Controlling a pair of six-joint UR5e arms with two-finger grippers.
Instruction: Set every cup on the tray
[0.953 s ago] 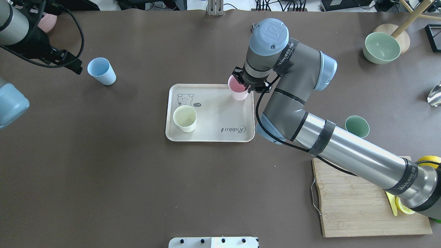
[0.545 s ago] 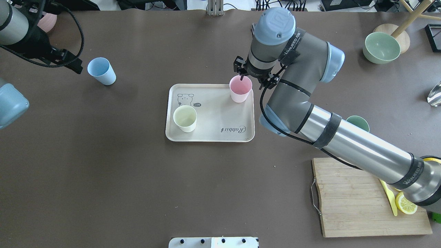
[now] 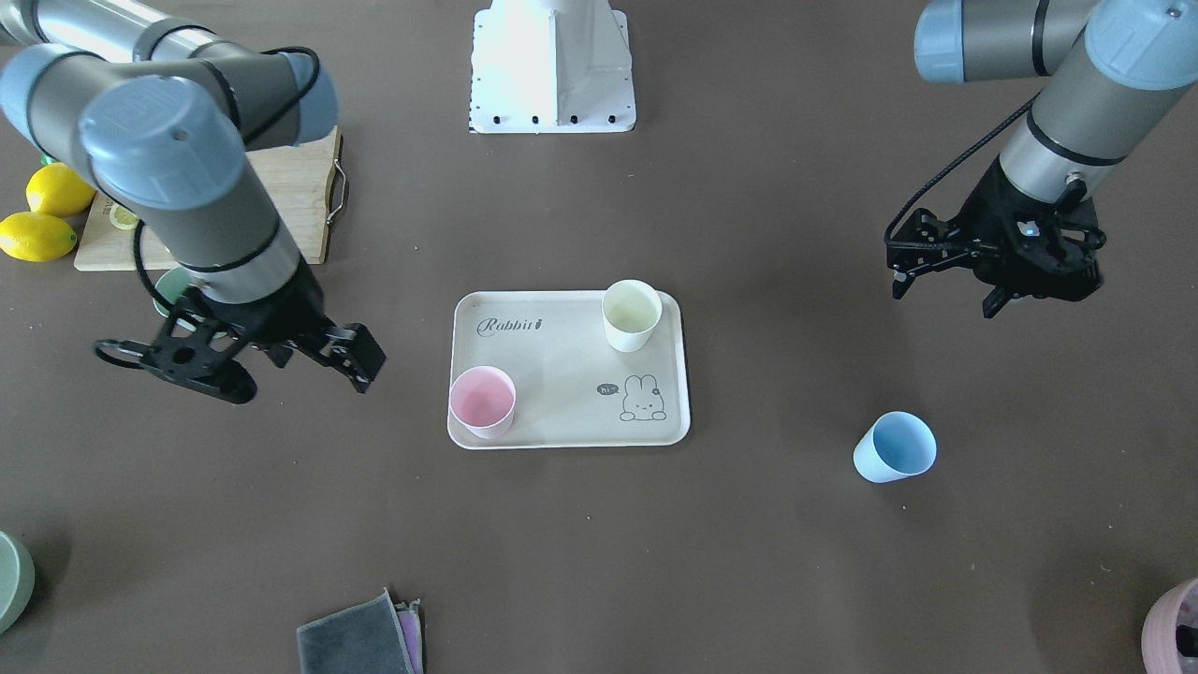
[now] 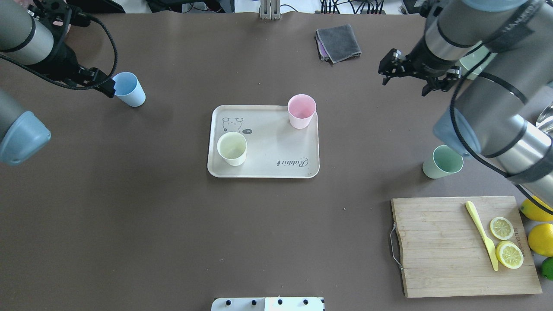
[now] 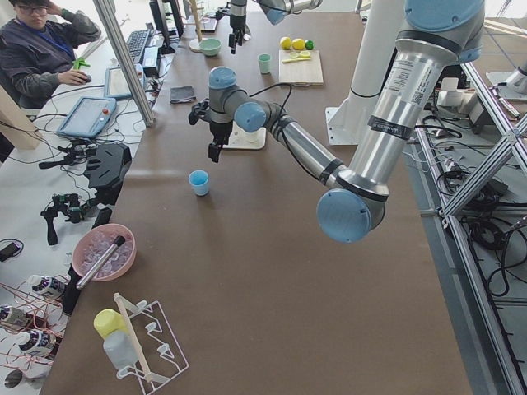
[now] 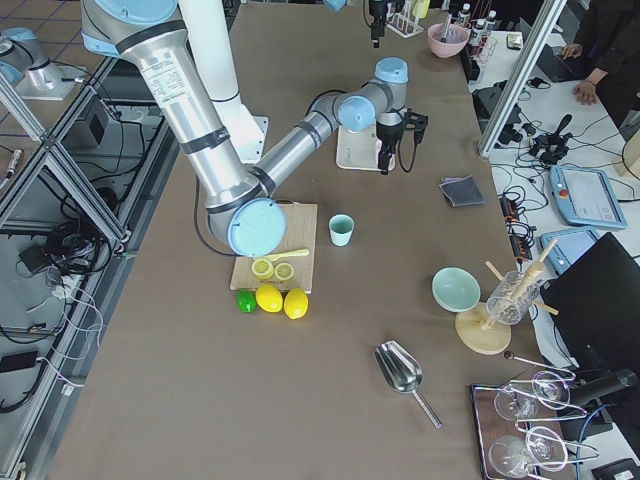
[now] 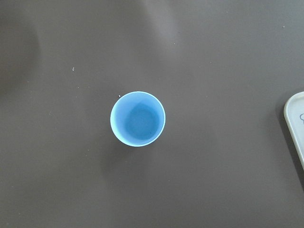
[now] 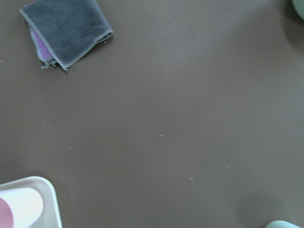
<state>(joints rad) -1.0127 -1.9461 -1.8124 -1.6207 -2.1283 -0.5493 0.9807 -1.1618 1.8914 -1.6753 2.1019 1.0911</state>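
Black fingers of the right gripper [image 3: 239,367] stand spread and hold nothing, over bare table beyond the tray's [image 4: 268,142] far right corner. The left gripper [image 3: 942,298] is likewise parted and empty. It hangs near the light blue cup [image 4: 128,88], which stands upright on the table well left of the tray and sits nearly centred in the left wrist view.

On the tray, the pink cup [image 4: 301,110] stands in the far right corner and the cream cup [image 4: 232,148] near the left rim. The beige surface reads "Rabbit" in script, and "hi" in a bubble beside the bunny drawing. The mint green cup [image 4: 443,161] stands on the table, right of the tray, beside the right arm.
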